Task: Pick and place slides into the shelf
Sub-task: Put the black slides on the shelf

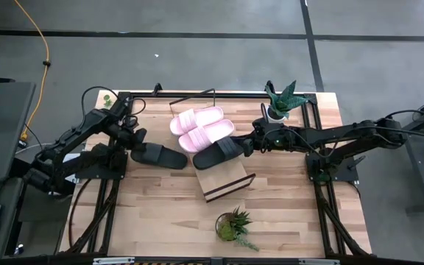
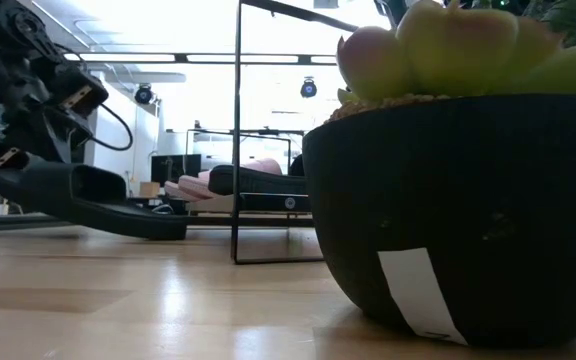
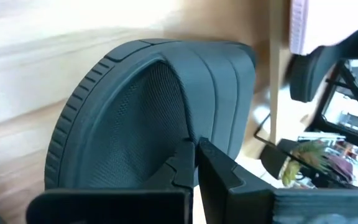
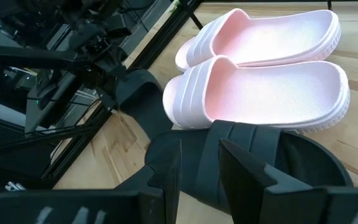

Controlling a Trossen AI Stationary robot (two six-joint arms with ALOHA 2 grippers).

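Note:
Two pale pink slides [image 1: 201, 126] lie side by side on the slanted wooden shelf [image 1: 227, 180]. They also show in the right wrist view [image 4: 260, 81]. A black slide [image 1: 218, 153] lies next to them on the shelf, and my right gripper [image 1: 247, 143] is part open around its strap end. My left gripper [image 1: 133, 143], left of the shelf, is shut on the second black slide [image 1: 159, 156]. In the low view that slide [image 2: 88, 195] is tilted, with its far end low over the table. My left gripper pinches the second black slide's rim at its strap end [image 3: 166, 155] between its two fingers, coming along the slide from the table's left. The heel end [image 3: 222, 68] points away toward the shelf and slopes down. I cannot tell whether it touches the table. My right gripper has the black slide's strap end [image 4: 204, 146] between its two fingers, coming from the table's right and slanting down. The fingers [image 4: 247, 174] hide the exact place of contact. The slide lies on the shelf board against the nearer pink slide.
A potted plant [image 1: 282, 99] stands at the table's back right, close to my right arm. Another potted plant [image 1: 234, 224] stands near the front edge and fills the low view [image 2: 458, 170]. The shelf's thin black wire frame [image 2: 238, 130] rises at the shelf's back.

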